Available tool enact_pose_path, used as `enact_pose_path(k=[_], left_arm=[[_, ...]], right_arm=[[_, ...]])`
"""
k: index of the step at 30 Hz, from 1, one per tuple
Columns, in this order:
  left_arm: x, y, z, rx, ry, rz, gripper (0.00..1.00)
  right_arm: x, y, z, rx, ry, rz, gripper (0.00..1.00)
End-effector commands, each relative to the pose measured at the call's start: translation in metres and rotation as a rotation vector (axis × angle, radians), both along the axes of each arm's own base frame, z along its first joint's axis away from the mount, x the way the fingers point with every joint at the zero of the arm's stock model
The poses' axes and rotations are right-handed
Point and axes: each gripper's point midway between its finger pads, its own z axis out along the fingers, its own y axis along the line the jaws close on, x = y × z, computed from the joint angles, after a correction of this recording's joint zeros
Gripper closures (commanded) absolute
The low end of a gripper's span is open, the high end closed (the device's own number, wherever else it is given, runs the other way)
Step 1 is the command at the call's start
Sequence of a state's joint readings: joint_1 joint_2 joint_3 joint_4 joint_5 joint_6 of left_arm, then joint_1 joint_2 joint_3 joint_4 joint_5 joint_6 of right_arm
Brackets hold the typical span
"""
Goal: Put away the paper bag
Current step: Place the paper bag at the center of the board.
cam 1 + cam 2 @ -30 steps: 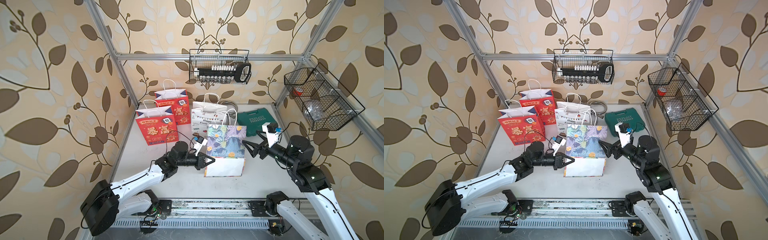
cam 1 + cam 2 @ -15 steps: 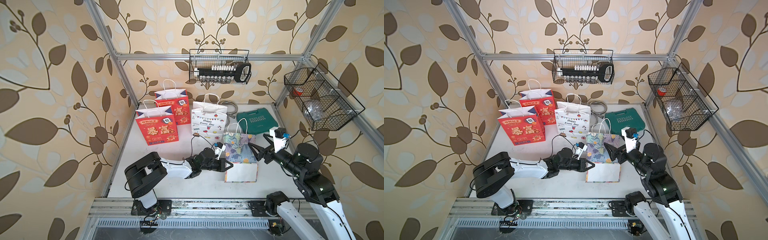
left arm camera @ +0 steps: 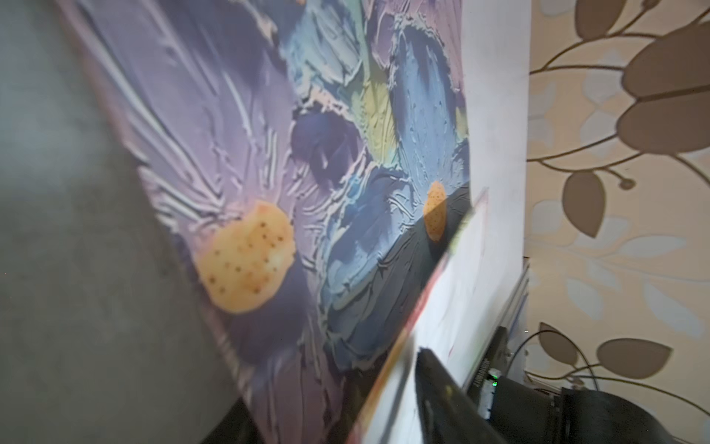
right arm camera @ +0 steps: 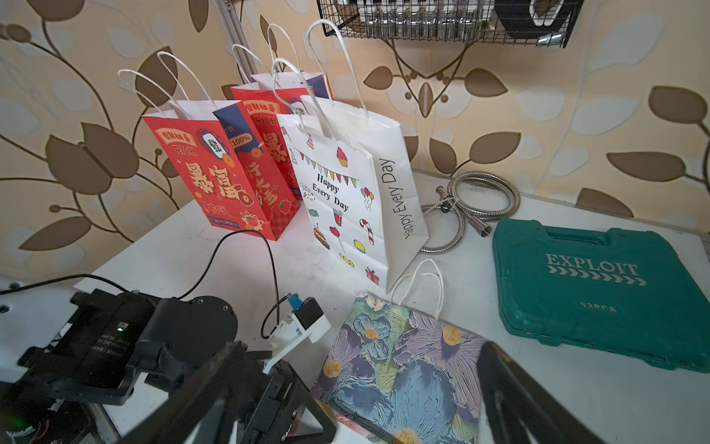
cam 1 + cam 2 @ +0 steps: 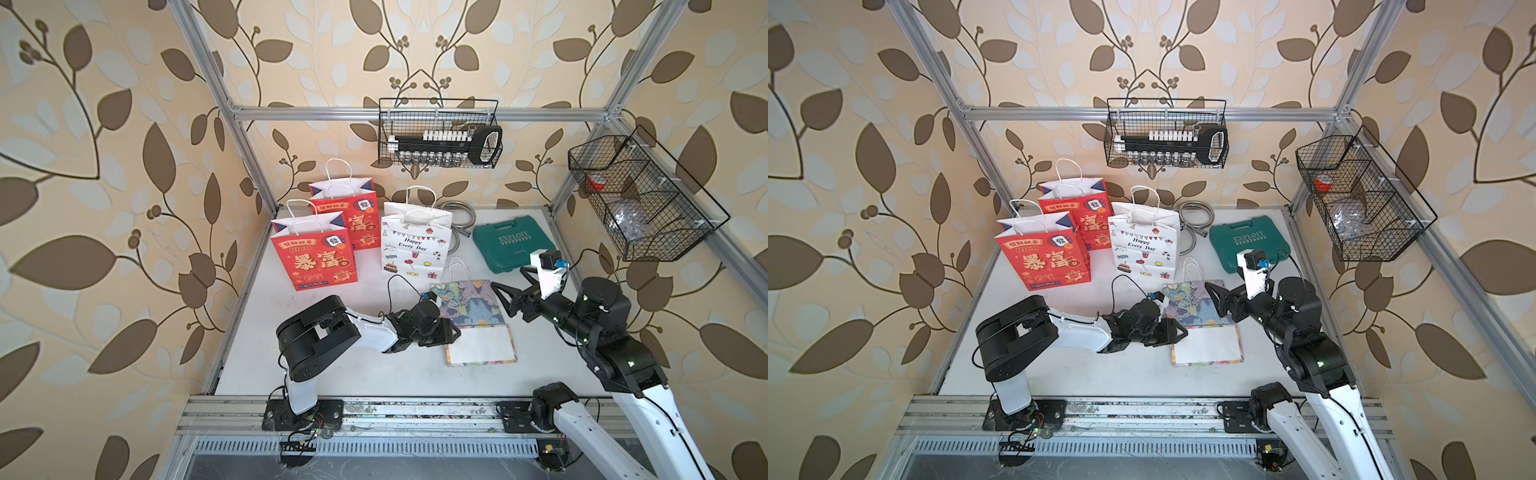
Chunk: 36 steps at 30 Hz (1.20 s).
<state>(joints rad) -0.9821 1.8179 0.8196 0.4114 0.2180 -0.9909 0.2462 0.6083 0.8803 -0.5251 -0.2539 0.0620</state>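
The floral paper bag [image 5: 473, 303] [image 5: 1192, 307] lies flat on the white table, handles toward the back, its white bottom flap [image 5: 480, 349] folded up toward the front. My left gripper [image 5: 451, 332] [image 5: 1179, 332] is at the bag's left edge by the fold. In the left wrist view one dark finger [image 3: 442, 388] stands apart from the bag's edge [image 3: 403, 346], so the jaws look open. My right gripper [image 5: 500, 301] [image 4: 365, 399] hangs wide open over the bag's right side [image 4: 407, 365], holding nothing.
Two red bags [image 5: 313, 257] [image 5: 347, 216] and a white "Happy Every Day" bag [image 5: 415, 245] stand upright at the back. A green tool case [image 5: 513, 243] lies back right beside a metal hose [image 5: 461, 216]. Wire baskets hang on the back wall [image 5: 440, 137] and right wall [image 5: 640, 199].
The floral bag, held tilted up by my left gripper, has moved right and gone down flat on the table. My left gripper has opened off it. The right gripper has barely moved.
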Motion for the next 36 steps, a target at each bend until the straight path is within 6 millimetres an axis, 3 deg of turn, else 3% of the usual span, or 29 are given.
enact_pose_path(k=[1,3,5,10,13,18,22,30,36], left_arm=[[0.008,0.024,-0.015,0.143,0.003,0.076,0.22],[0.008,0.034,-0.013,0.176,0.001,0.099,0.07],[0.007,0.043,-0.009,0.201,-0.007,0.115,0.01],[0.004,0.079,0.006,0.273,-0.025,0.203,0.01],[0.006,0.121,0.021,0.357,-0.062,0.338,0.01],[0.016,0.176,0.074,0.443,-0.254,0.462,0.02],[0.031,0.194,0.113,0.496,-0.465,0.42,0.01],[0.068,0.245,0.146,0.469,-0.534,0.516,0.01],[0.08,0.253,0.171,0.402,-0.631,0.511,0.01]], right_arm=[[0.005,-0.001,-0.001,-0.008,-0.006,-0.01,0.08],[0.007,0.001,-0.005,-0.009,0.009,-0.005,0.08],[0.009,0.002,-0.011,-0.011,0.03,0.001,0.08],[0.015,0.003,-0.022,-0.022,0.061,-0.003,0.08],[0.019,0.003,-0.026,-0.03,0.069,-0.006,0.08],[0.026,0.008,-0.03,-0.033,0.082,0.014,0.08],[0.036,0.023,-0.031,-0.015,0.087,0.083,0.08],[0.081,0.059,-0.041,-0.016,0.062,0.249,0.08],[0.124,0.078,-0.041,-0.065,-0.045,0.327,0.1]])
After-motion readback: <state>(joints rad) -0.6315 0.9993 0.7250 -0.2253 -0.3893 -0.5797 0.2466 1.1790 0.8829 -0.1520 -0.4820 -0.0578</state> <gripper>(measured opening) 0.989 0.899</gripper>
